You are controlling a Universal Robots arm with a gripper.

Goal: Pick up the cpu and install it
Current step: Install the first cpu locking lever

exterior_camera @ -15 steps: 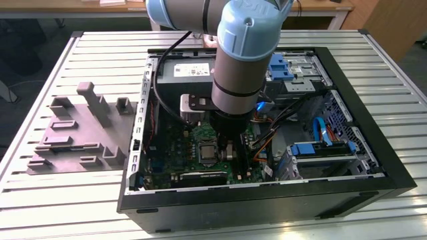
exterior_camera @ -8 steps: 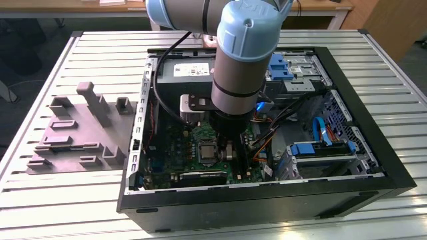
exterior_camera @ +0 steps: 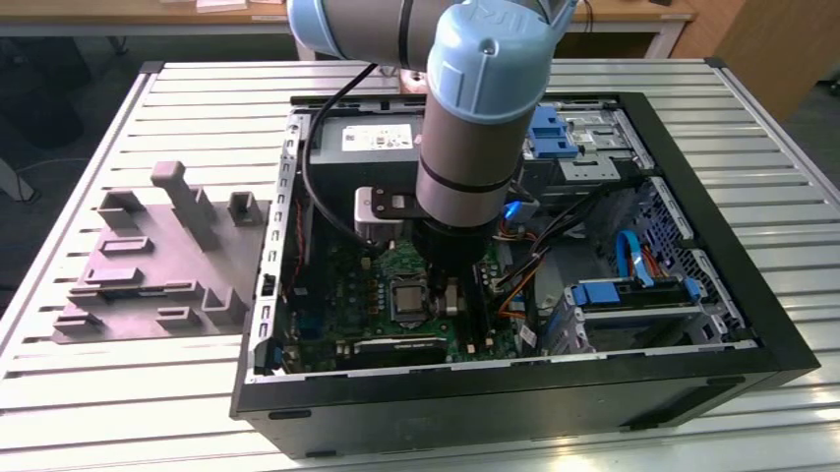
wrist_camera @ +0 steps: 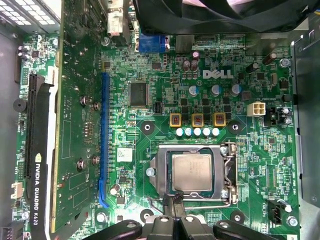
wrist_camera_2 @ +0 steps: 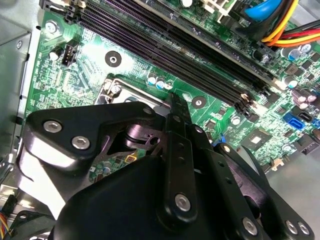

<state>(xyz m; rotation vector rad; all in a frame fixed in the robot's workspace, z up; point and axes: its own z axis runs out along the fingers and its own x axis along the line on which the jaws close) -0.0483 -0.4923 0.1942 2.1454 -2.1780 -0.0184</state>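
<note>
Fingers [wrist_camera: 172,207] of the gripper [wrist_camera: 173,206] stand pressed close together, with no visible gap at their tips, holding nothing. In the first wrist view those tips sit right at the edge of the cpu socket [wrist_camera: 195,175] on the green motherboard [wrist_camera: 210,100], just beside one edge of the cpu [wrist_camera: 192,172]. The cpu lies flat inside the socket's metal frame, silvery top up, its pale rim showing all round; whether the tips actually touch its edge cannot be told.

In the second wrist view the black gripper body [wrist_camera_2: 160,190] covers much of the socket, and the thin closed fingers [wrist_camera_2: 176,112] reach down to the socket frame [wrist_camera_2: 117,87], next to the long dark memory slots [wrist_camera_2: 200,55].

In the exterior view the arm [exterior_camera: 466,128] reaches straight down into the open computer case [exterior_camera: 735,295], which lies on its side on a slatted metal table [exterior_camera: 171,393]. The arm's lower end hangs over the motherboard [exterior_camera: 341,295], just to the exterior view's right of the socket [exterior_camera: 401,298]. A grey moulded fixture tray [exterior_camera: 145,265] rests on the table to the exterior view's left of the case.
</note>
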